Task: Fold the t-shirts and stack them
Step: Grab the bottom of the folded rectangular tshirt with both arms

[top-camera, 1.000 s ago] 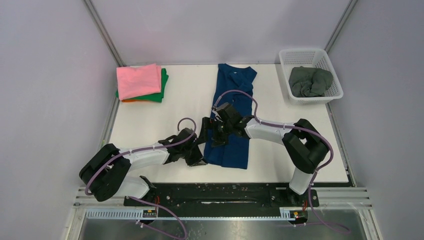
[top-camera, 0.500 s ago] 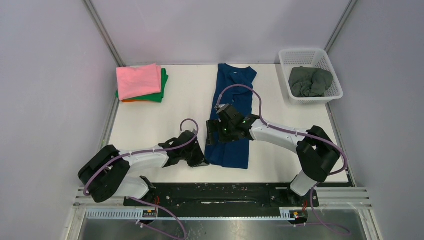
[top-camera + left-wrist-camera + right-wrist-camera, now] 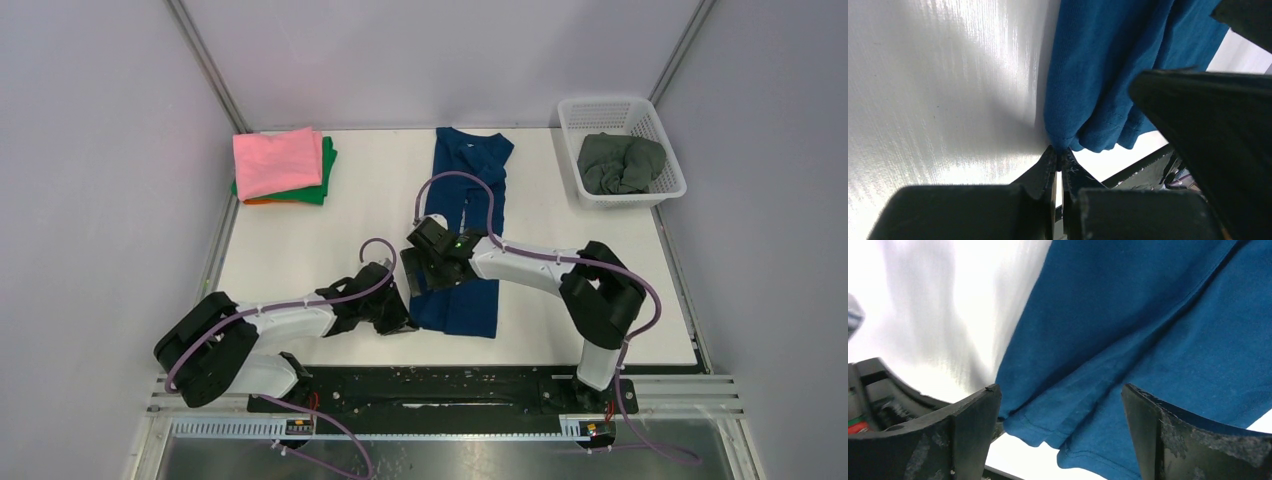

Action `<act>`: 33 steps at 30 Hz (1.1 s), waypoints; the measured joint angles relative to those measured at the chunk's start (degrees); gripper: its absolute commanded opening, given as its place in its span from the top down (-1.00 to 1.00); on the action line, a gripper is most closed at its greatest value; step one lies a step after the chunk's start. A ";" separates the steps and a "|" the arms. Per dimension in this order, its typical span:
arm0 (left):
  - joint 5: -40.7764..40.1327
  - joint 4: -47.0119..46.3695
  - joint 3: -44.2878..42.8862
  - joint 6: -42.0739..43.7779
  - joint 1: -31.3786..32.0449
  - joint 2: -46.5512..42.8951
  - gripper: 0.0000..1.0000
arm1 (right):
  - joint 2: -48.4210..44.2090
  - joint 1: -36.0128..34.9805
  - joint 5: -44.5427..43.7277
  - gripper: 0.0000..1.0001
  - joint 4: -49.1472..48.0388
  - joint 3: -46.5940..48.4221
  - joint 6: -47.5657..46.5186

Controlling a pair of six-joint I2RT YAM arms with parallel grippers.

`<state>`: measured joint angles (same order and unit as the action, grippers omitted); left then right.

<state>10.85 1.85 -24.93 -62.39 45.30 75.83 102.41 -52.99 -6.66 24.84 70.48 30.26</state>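
The navy blue t-shirt [image 3: 470, 190] lay in the middle of the white table [image 3: 330, 240], folded into a long narrow strip. Its long axis ran straight away from the arms, with the collar end at the far edge and the hem end close to the near edge.

At the hem's left corner, the left gripper [image 3: 395, 318] reached in low from the left. In its wrist view the fingers were pressed together with the corner of the cloth caught at their tips, so it appeared to be pinching the shirt.

A little farther up the same left edge, the right gripper [image 3: 425, 272] hovered after reaching across the strip from the right. Its fingers were spread wide with blue cloth showing between them, and it gripped nothing.

Both grippers therefore sat on the shirt's left side near the hem, the left arm nearer the corner. The next fold would probably carry the hem away from the arms, along the long axis toward the collar.

Well apart at the far left were the folded pink t-shirt [image 3: 277, 160] on the green t-shirt [image 3: 325, 180]. At the far right, the dark grey-green t-shirt [image 3: 620, 163] lay crumpled in a white mesh basket [image 3: 600, 105].
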 measured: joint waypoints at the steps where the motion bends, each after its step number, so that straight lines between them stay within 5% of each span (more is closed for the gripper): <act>1: -0.07 -0.07 0.11 0.00 0.02 -0.13 1.00 | 0.79 -0.37 -0.44 -0.97 0.33 0.33 0.00; 20: -0.37 -0.92 1.18 0.02 0.04 -1.22 1.00 | 6.05 -2.47 -10.27 -0.97 9.33 2.64 -0.39; 33: -0.63 -0.26 1.84 0.04 0.04 -2.40 1.00 | -13.18 -2.49 -12.33 -0.97 13.00 -13.31 3.06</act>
<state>10.22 1.58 -23.09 -62.35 45.34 73.43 89.23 -55.48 -18.98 37.85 57.17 33.32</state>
